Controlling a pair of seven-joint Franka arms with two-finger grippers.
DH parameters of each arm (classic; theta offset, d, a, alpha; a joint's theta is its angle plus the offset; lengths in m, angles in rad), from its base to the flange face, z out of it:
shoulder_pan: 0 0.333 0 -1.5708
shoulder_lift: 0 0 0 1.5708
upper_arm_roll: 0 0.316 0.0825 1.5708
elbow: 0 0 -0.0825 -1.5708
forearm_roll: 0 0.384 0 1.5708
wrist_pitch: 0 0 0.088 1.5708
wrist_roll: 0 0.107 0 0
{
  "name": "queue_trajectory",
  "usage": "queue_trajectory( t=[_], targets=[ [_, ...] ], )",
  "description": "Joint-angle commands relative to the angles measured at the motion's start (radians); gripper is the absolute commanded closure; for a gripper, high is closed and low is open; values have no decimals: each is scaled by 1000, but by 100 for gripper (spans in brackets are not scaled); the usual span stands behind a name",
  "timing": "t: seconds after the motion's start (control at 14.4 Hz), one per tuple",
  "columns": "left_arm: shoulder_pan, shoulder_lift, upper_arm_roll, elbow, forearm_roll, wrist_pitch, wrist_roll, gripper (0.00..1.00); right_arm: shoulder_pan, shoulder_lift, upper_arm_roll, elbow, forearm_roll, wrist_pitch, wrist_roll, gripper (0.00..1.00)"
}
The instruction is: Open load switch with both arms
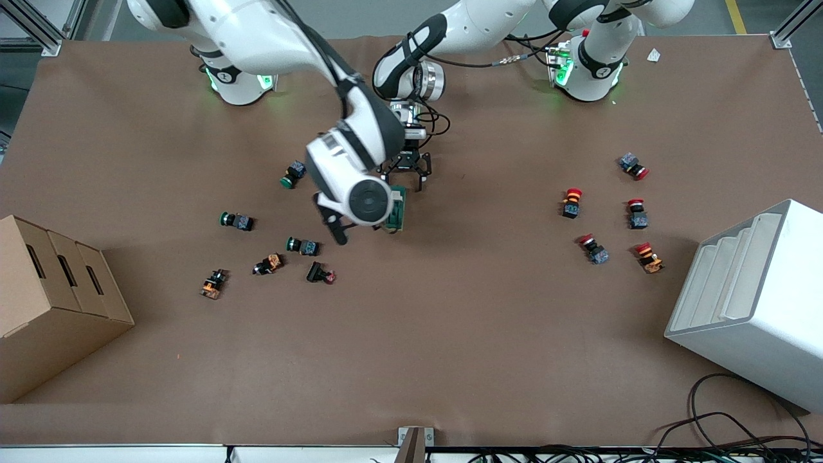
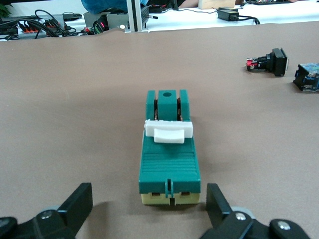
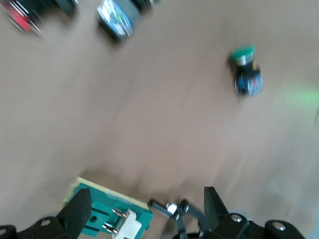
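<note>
Left claw (image 2: 147,211): fingers spread wide, nothing gripped, low over the counter at one end of the load switch.
Right claw (image 3: 144,211): also released, fingers apart, up over the load switch.
Load switch (image 2: 169,149): flat on the counter (image 1: 450,321) mid-table, green body, white lever (image 2: 168,131) across its top.
Nearby: green-capped push button (image 3: 246,72) toward the right arm's end.
</note>
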Motion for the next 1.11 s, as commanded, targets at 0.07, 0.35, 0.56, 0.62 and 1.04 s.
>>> queue_trajectory(
  t=[0.07, 0.35, 0.56, 0.62, 1.04],
  targets=[
    [10, 1, 1, 14, -20, -5, 38, 1, -134, -115, 15, -57, -49, -1, -289, 0],
    [10, -19, -8, 72, -161, -4, 145, 1, -297, -224, 15, -108, -81, -3, -691, 0],
    [10, -26, -19, 127, -257, -4, 232, 1, -412, -281, 15, -122, -106, -15, -995, 0],
    [10, -28, -19, 147, -287, -4, 255, 1, -450, -297, 15, -122, -115, -23, -1099, 0],
    [54, -32, -22, 274, -328, 36, 317, 1, -597, -377, 15, -109, -195, -47, -1469, 0]
  ],
)
